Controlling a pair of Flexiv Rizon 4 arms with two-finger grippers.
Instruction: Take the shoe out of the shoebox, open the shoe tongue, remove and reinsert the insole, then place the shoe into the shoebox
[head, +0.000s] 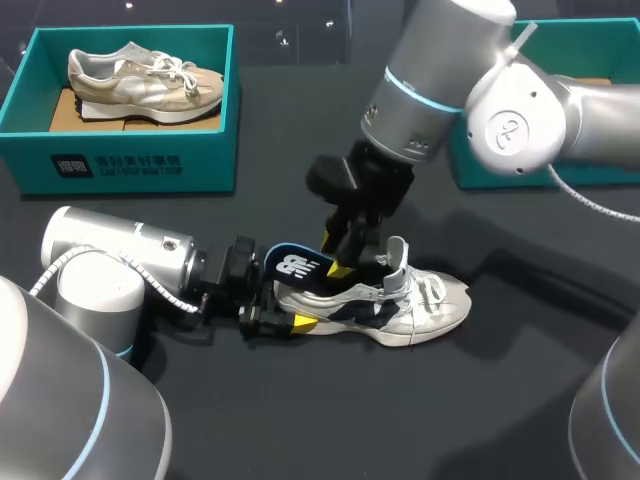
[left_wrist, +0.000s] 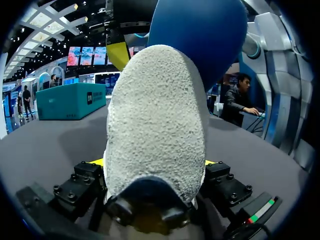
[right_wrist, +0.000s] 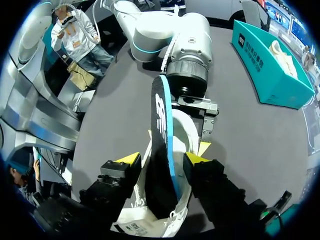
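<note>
On the dark grey table (head: 520, 400), just toward 6 o'clock of centre: white-and-navy laced sneaker (head: 400, 305), out of its box, sole down as far as I can judge, toe to 3 o'clock, heel to 9 o'clock.

Dark navy foam insole with a pale blue rim (head: 297, 268) is half out of the collar. Its heel end is raised toward 10 o'clock and its forepart is down inside the sneaker. The white padded tongue (head: 397, 255) stands up toward 12 o'clock, which keeps the throat open.

Right gripper (head: 345, 262) comes down from 1 o'clock and has its part-open fingers either side of the insole, not closed on it; its wrist view shows a yellow tip clear of each face. My guess is that a mid-length hold would keep the foam stiff enough to steer. Pulling out or feeding back in: can't say.

Left gripper (head: 285, 312) lies low, in from 9 o'clock, clamped on the heel. Its wrist view shows the grey fuzzy heel filling the gap, with a yellow tip on either side. Likely acting as a vice, so the sneaker neither slides nor lifts.

Writing: there is a white logo on the insole's heel. The teal cardboard shoebox (head: 130, 165) at 10 o'clock has a white emblem and print on its front wall; neither is transcribed. It holds a beige suede trainer (head: 145, 78). A second teal box (head: 490, 170) sits at 2 o'clock, partly behind the right arm.
</note>
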